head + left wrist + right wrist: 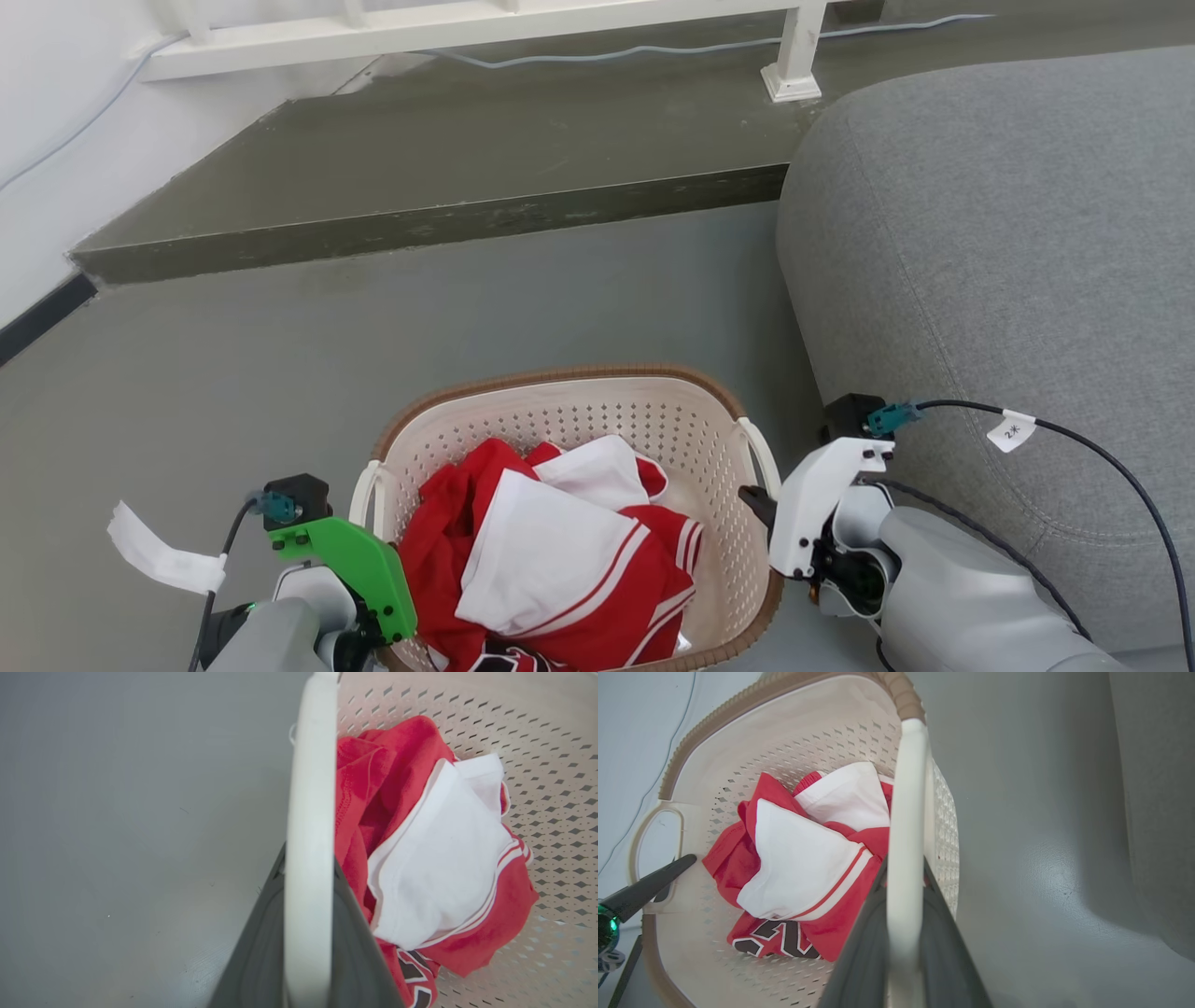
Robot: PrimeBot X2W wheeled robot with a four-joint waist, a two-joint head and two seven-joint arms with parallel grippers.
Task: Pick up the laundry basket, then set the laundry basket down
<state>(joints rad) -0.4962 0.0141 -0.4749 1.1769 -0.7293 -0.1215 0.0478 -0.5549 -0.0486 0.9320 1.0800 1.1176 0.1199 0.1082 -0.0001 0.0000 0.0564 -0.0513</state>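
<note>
Laundry basket [597,425] with red-and-white clothes [551,551] is beside the grey sofa [1008,233], my left hand [308,868] and right hand [903,868] each closed on a white side handle [906,788]; grasp done, I judge, lift and set-down remain.

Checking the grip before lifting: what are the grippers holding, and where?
The laundry basket: left gripper clamps its left white handle, right gripper its right white handle.

Red-and-white clothes [551,551], grey sofa [1008,261] at right, raised dark step [448,159], white railing [467,23], pale cable [607,56] on the step.
</note>
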